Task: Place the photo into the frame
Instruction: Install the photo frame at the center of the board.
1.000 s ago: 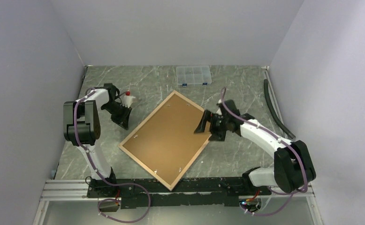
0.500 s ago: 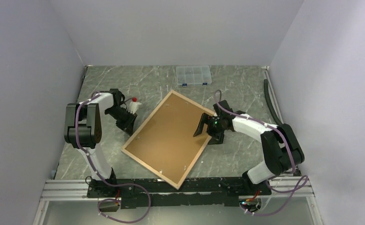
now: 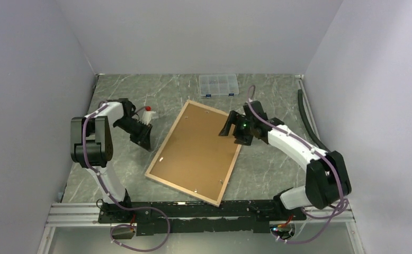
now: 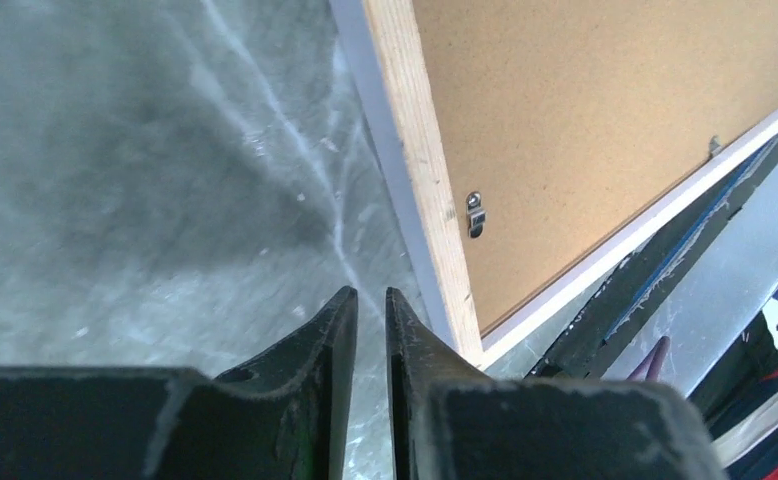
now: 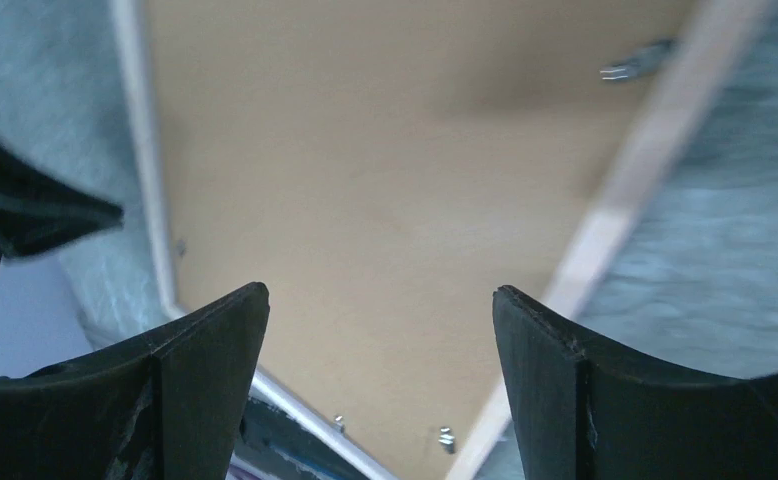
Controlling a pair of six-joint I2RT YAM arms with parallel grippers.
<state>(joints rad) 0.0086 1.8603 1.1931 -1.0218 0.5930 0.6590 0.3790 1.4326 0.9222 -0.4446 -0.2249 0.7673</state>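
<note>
The large rectangular light-wood frame point(image 3: 166, 139) lies back-up on the marble worktop point(image 3: 270, 172), long axis near-to-far; right pincer point(image 3: 228, 132), jaws apart, hovers over its far-right corner, left pincer point(image 3: 144, 142), nearly together, beside its left edge.

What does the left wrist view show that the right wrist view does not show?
Only the left wrist view: a close view of the left gripper, jaws almost shut and empty, low over the table beside the frame.
Only the right wrist view: the right gripper, jaws wide open with nothing between them, above the backing board.
Both: part of the left gripper, the black rail past the frame, the frame lying back side up, its light wood border, the brown backing board, metal clips and the grey marble table.
</note>
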